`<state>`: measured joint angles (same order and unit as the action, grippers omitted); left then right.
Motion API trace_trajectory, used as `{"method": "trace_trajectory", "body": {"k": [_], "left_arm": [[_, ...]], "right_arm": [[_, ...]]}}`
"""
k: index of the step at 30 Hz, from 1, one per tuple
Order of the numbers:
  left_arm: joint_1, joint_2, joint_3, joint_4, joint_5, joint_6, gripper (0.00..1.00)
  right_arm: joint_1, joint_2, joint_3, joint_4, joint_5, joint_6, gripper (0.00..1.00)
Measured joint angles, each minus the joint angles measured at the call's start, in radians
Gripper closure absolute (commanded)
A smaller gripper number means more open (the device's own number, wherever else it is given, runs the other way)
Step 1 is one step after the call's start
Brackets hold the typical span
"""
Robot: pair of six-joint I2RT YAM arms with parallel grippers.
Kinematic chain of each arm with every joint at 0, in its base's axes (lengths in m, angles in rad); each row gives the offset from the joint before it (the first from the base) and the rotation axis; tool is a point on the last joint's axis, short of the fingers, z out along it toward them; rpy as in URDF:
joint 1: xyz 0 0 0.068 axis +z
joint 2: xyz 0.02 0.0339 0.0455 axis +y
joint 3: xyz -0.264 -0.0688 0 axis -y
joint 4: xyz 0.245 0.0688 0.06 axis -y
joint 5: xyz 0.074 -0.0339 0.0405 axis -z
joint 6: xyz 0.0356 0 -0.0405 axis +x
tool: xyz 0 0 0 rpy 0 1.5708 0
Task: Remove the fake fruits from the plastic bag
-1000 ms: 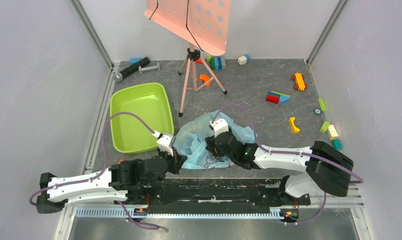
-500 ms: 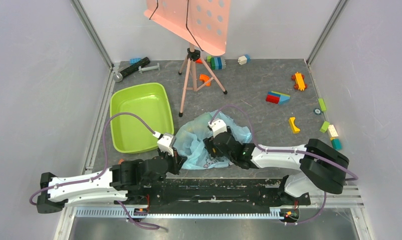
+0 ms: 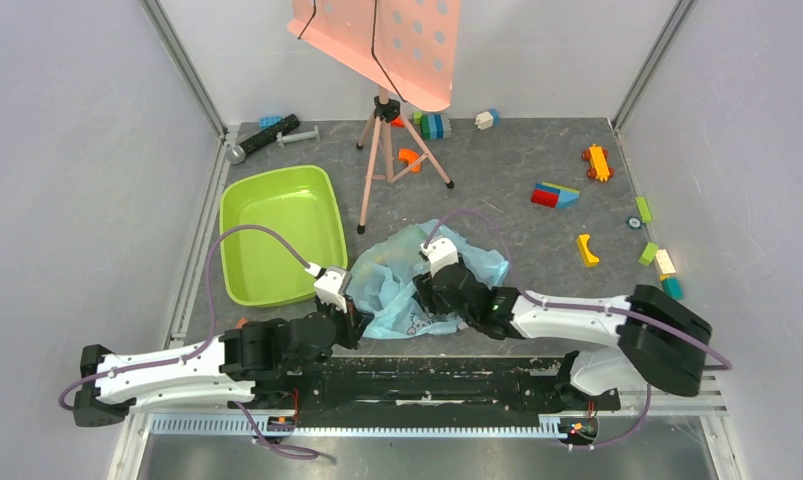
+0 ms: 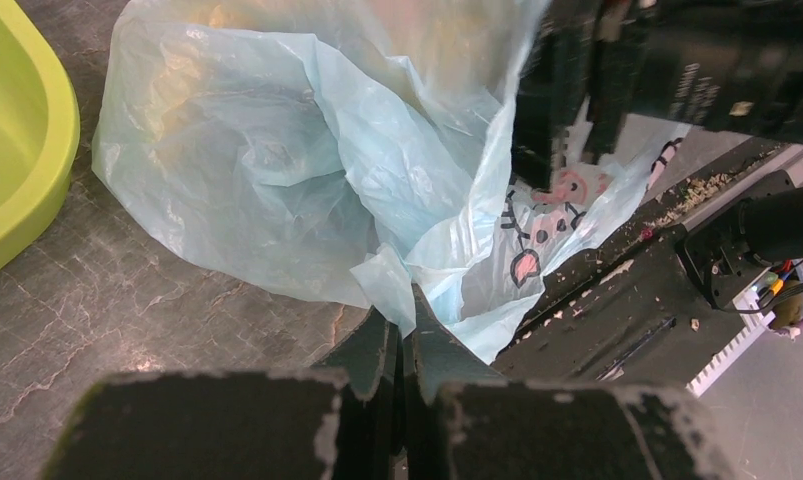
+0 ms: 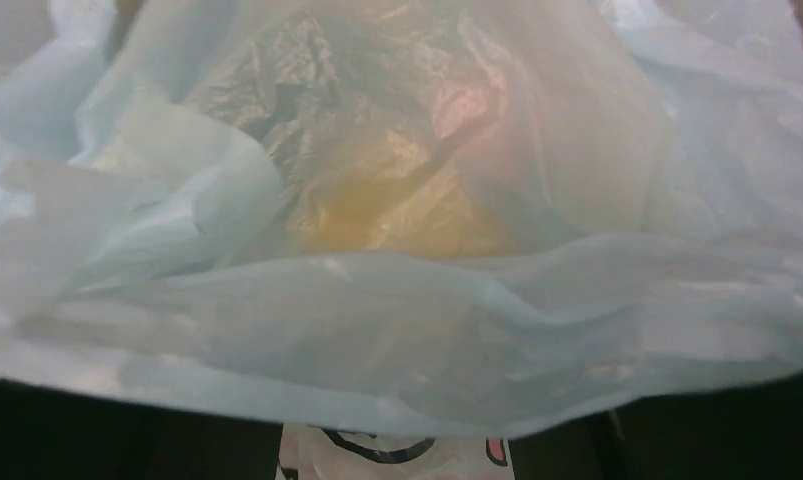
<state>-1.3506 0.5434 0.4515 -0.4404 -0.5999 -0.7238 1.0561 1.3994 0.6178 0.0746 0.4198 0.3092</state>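
- My left pincer [image 4: 407, 335] is clamped on a fold of the plastic bag [image 4: 277, 170] at its near rim, with the film bunched between the fingers.
- My right pincer [image 3: 424, 300] sits inside the bag's mouth. Its wrist view is filled with pale film that hides the fingers, so I cannot tell how they stand.
- The bag lies crumpled near the middle of the bench's near edge, just beside the near right corner of the green tub [image 3: 277, 230].
- The fake fruits [image 5: 397, 220] are inside it, showing only as yellow and orange shapes behind a sheet of film. None is out on the bench that I can see.
- As I judge it, the step is drawing a fruit out past that sheet with the right pincer.
- To do it well, the left should hold firm and lift its fold slightly up and toward the tub, so the mouth gapes.
- The right should come out low under the hanging sheet with its fingers closed.
- It should open only once the fruit is clear of the bag.
- The risk is pinching film along with the fruit, which would drag the whole bag. Glossy round fruit may also squirt out of a shallow grip, so I would keep the grip firm.
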Motion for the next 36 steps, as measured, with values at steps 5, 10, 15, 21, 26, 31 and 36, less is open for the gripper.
{"method": "trace_trajectory", "body": {"k": [5,10,15,21,26,31,36], "left_arm": [[0.000,0.010,0.000,0.000,-0.008,-0.016,0.98],[0.000,0.007,-0.009,0.000,-0.053,-0.065,0.98],[0.000,-0.017,-0.035,-0.002,-0.090,-0.103,0.98],[0.000,-0.053,-0.060,-0.008,-0.109,-0.135,0.98],[0.000,-0.071,-0.060,-0.010,-0.127,-0.150,0.98],[0.000,-0.072,-0.060,-0.024,-0.133,-0.161,0.98],[0.000,-0.089,-0.065,-0.037,-0.141,-0.169,0.91]], "right_arm": [[0.000,-0.150,-0.007,-0.065,-0.039,-0.014,0.54],[-0.001,-0.291,-0.007,-0.165,-0.125,-0.014,0.54],[-0.001,-0.391,0.010,-0.273,-0.254,-0.014,0.54],[-0.001,-0.446,0.097,-0.366,-0.317,-0.017,0.54],[-0.001,-0.454,0.153,-0.404,-0.323,-0.031,0.54],[-0.001,-0.454,0.177,-0.451,-0.363,-0.037,0.54],[-0.001,-0.469,0.256,-0.474,-0.418,-0.041,0.54]]}}
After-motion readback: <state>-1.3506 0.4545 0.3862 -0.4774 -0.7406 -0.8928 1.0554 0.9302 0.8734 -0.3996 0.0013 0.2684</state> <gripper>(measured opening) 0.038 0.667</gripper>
